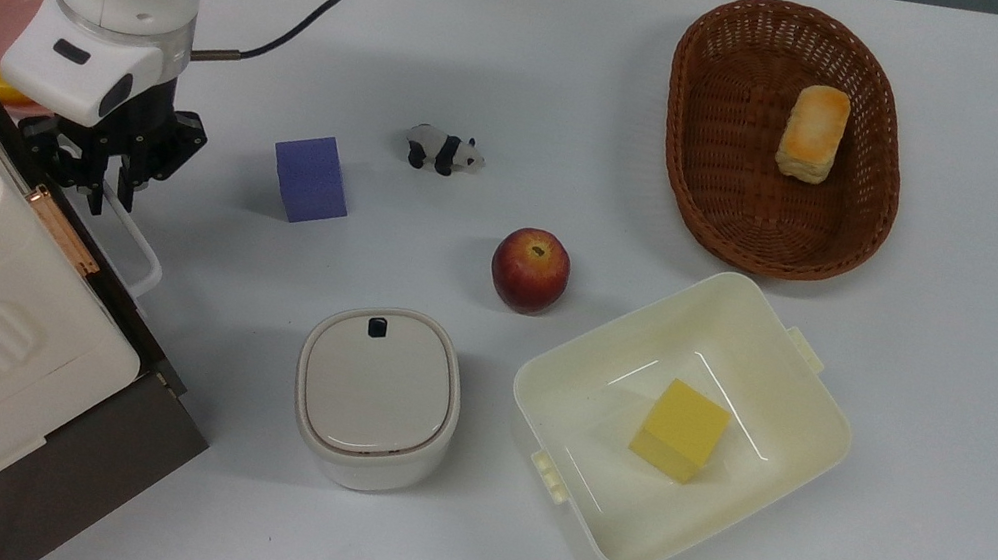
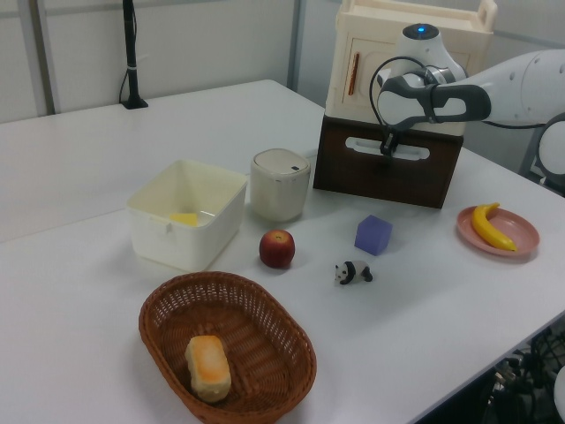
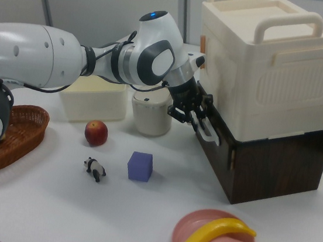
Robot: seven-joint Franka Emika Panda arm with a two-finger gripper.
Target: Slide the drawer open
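While the drawer (image 3: 263,160) sits shut in the dark wooden base under the cream appliance (image 3: 271,69) at the right view's right, the risks start nearer the camera: the banana plate (image 3: 215,237) lies near the cabinet's front corner, and the purple cube (image 3: 140,166) and toy panda (image 3: 93,169) lie well out in front of the drawer face, probably clear of its travel. Farther back, the gripper (image 3: 200,118) has its fingers drawn close about the middle of the white loop handle (image 3: 207,129). Even with the grip near the middle, a pull could, I judge, skew the drawer and jam it, or the fingers could slip off the thin bar. A jammed drawer might also drag the whole cabinet forward.
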